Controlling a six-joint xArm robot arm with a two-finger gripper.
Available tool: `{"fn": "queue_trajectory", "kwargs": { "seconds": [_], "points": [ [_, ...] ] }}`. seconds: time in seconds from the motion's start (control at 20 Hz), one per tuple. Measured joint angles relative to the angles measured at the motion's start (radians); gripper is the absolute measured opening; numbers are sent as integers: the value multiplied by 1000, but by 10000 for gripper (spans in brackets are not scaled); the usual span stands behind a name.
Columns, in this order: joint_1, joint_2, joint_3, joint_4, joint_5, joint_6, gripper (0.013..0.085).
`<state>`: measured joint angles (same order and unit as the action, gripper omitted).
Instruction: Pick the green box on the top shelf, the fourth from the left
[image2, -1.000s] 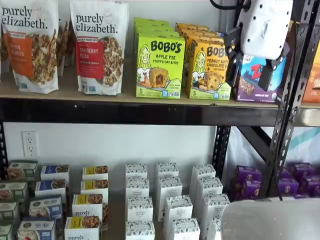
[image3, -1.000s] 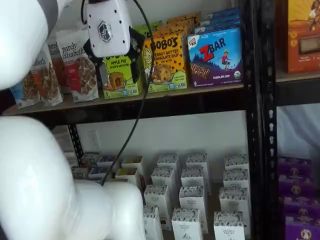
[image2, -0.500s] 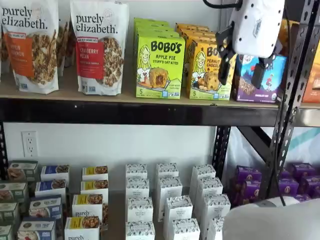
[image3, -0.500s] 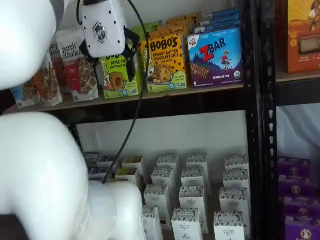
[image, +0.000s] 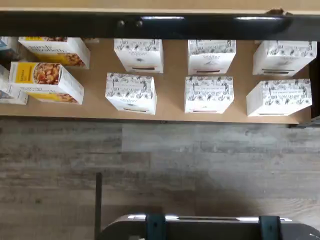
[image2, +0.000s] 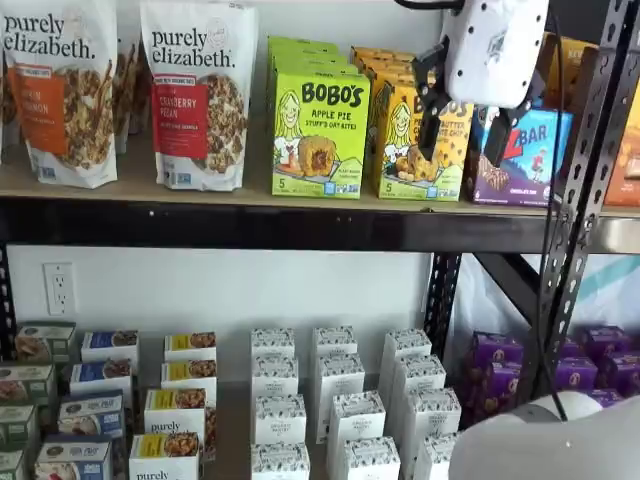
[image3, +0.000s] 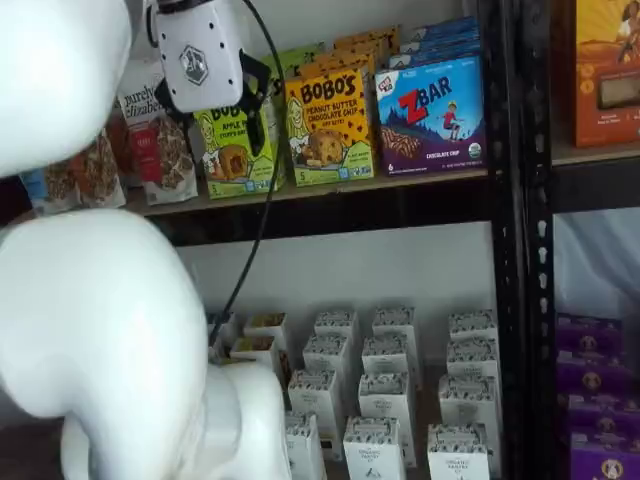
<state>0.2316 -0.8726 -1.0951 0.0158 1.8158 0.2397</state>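
- Two granola bags (image2: 198, 95) stand at the left end of the top shelf (image2: 250, 225), white pouches with red and orange panels, upright and side by side.
- Next along, there's the green box (image2: 320, 132), upright at the shelf's front edge with its apple-pie face out and more green cartons lined up behind it. In a shelf view it shows again (image3: 238, 150), partly covered by the arm's white body.
- Just beside it on the right sits the yellow box (image2: 405, 140), the peanut butter one, close against the green box's side; it is also clear in a shelf view (image3: 330, 125).
- Now the gripper (image2: 462, 125): white body high up, two black fingers hanging down with a plain gap between them, spread apart and holding nothing. From this camera it hangs in front of the yellow box and the blue box (image2: 520, 155); the other camera puts the gripper (image3: 215, 110) in front of the green box. No contact with any carton that I can make out.
- Far right on the shelf, the blue box (image3: 430, 115) stands upright next to a black upright (image3: 505, 200).
- Down below, the wrist view looks onto the lower shelf: white patterned boxes (image: 209, 94) in two rows on tan board, grey plank floor (image: 160, 160) in front.
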Motion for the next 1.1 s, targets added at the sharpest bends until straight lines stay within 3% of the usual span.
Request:
{"fn": "queue_trajectory", "kwargs": {
  "seconds": [0.7, 1.1],
  "points": [
    [89, 51, -20, -53, -86, 76, 850],
    [133, 106, -55, -109, -137, 114, 850]
  ]
}}
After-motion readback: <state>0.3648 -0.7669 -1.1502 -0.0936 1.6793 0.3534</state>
